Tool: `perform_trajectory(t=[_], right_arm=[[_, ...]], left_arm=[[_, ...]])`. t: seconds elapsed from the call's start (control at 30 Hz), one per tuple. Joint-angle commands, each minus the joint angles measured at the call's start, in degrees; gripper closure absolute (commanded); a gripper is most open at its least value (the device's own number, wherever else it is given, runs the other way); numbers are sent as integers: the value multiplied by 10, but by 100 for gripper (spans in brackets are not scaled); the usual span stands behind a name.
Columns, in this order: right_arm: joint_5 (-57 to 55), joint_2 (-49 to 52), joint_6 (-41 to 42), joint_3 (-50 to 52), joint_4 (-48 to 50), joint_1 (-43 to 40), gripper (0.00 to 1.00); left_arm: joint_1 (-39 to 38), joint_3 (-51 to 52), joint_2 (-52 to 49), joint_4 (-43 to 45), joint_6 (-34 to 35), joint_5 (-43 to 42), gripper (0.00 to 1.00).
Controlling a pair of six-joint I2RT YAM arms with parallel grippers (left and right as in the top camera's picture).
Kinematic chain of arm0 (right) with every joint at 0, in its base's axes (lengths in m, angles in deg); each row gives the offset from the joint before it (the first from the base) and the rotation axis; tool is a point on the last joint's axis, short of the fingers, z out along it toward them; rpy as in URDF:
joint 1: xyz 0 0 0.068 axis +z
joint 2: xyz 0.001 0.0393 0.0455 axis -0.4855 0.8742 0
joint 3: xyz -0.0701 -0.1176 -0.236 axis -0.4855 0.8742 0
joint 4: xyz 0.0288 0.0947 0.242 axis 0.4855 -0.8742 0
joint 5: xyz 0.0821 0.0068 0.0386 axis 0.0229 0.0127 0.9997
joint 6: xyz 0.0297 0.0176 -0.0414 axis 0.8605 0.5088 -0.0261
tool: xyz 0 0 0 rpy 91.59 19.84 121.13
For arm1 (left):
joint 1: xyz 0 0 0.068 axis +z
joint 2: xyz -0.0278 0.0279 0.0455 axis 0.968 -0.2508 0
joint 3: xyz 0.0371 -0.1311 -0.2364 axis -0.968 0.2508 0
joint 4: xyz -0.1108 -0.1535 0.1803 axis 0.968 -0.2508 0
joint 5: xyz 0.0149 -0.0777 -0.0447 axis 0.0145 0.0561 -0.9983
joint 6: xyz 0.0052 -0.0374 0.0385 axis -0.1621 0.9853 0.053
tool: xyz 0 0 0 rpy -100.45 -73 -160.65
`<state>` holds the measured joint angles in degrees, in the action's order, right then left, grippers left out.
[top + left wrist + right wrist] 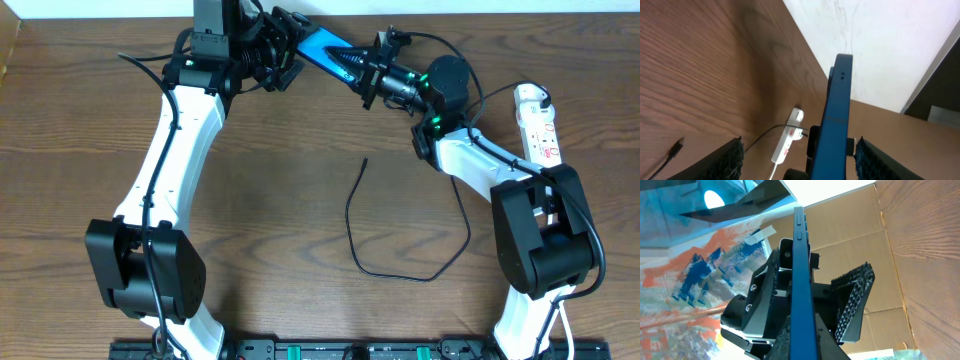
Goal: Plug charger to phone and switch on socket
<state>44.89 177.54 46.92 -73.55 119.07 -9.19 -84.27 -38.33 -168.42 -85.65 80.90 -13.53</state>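
The phone (322,45), blue and seen edge-on, is held in the air above the table's far edge. My right gripper (352,63) is shut on its right end; in the right wrist view its fingers (802,335) clamp the phone's edge (800,265). My left gripper (285,45) is open around the phone's other end, and its fingers (800,145) stand wide apart on both sides of the phone (837,110). The charger cable (352,235) lies loose on the table with its tip (365,160) free. The white socket (538,125) lies at the far right.
The socket (787,141) and the cable tip (676,148) also show in the left wrist view. A white plug (534,97) sits in the socket's far end. A cardboard wall (850,235) stands at the table's left side. Both arm bases stand at the near edge.
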Motion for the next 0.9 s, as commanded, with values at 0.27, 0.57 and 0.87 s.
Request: perform_trajectory(t=[0.27,0.57,0.87], right_arm=[[7,-3,5,-19,8,16,99],[19,-3,5,-19,8,23,99],[19,-3,5,-19,8,35,98]], left_arm=[[0,-4,7,2,-10,10,57],[0,-4,7,8,-10,14,69],[0,-4,7,8,-10,34,80]])
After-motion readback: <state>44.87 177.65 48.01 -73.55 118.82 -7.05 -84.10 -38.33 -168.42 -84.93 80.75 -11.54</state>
